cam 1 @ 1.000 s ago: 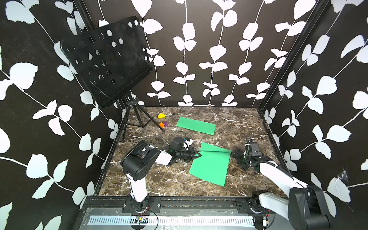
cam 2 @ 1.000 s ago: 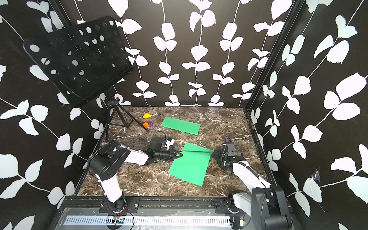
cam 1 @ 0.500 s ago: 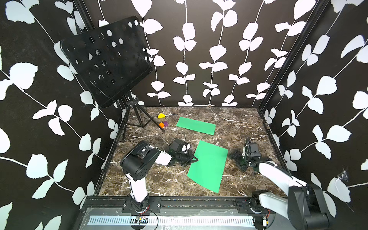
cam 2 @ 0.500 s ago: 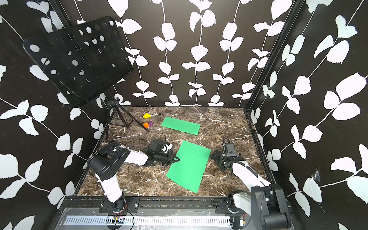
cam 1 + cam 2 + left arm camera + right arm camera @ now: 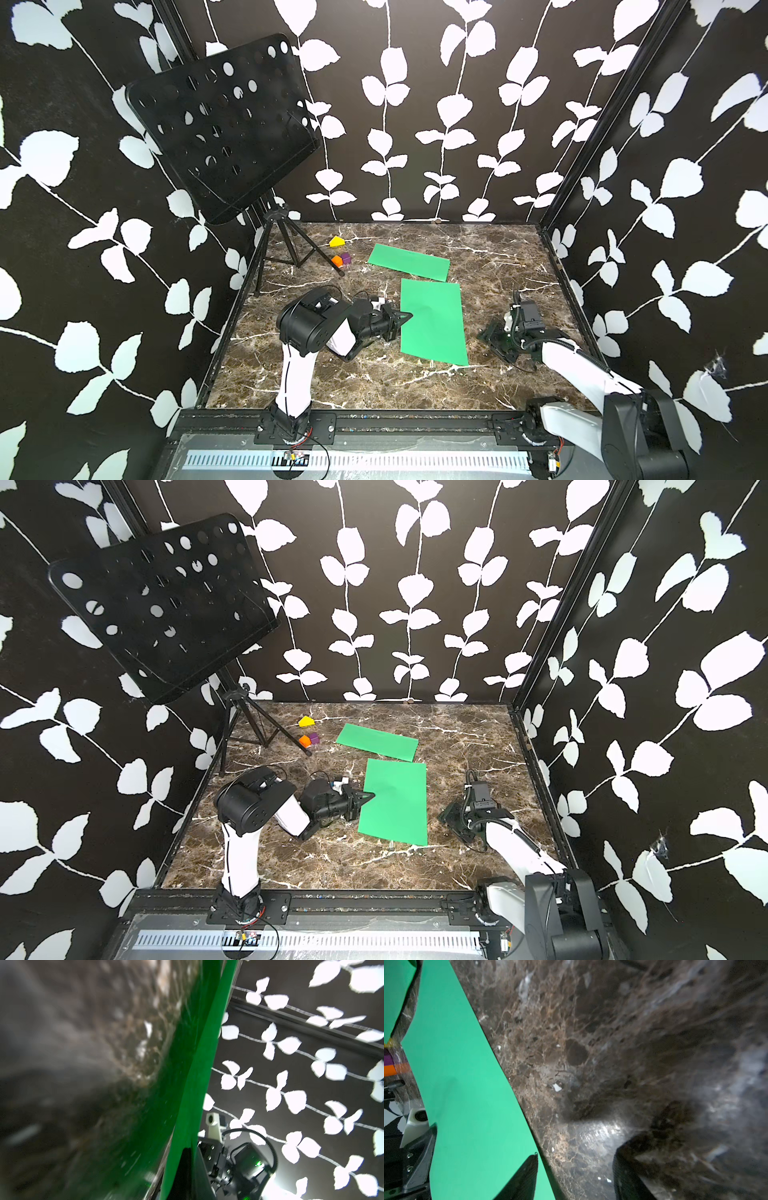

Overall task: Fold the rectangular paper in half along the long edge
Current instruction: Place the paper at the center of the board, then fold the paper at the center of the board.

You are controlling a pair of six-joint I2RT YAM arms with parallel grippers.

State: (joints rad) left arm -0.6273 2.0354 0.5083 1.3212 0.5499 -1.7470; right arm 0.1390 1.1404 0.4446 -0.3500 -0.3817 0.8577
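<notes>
Left claw (image 5: 406,316) of mine is pressed together, its tips over the middle of the long left edge of the green paper (image 5: 434,324), pinching that edge as far as I can tell. Both top views show the black tips overlapping the sheet there (image 5: 370,796). From my left wrist camera the paper (image 5: 199,1084) runs away from one dark finger (image 5: 186,1167) at a shallow angle, close to the marble.

The paper lies unfolded and nearly flat on the worktop (image 5: 498,266), about in the middle between my two arms, long edges running away from my base. A faint dent shows near the pinched edge.

On the other side, my right claw (image 5: 492,343) sits low over the bare marble, just off the paper's right long edge and apart from it. Its fingers (image 5: 525,1178) are spread, with only worktop between them, holding nothing.

Farther back lies a narrower green sheet (image 5: 409,262), close to the paper's far end. Beside it are a yellow block (image 5: 336,241), an orange block (image 5: 337,261) and a purple block (image 5: 346,258), near the legs of a black music stand (image 5: 224,124).
</notes>
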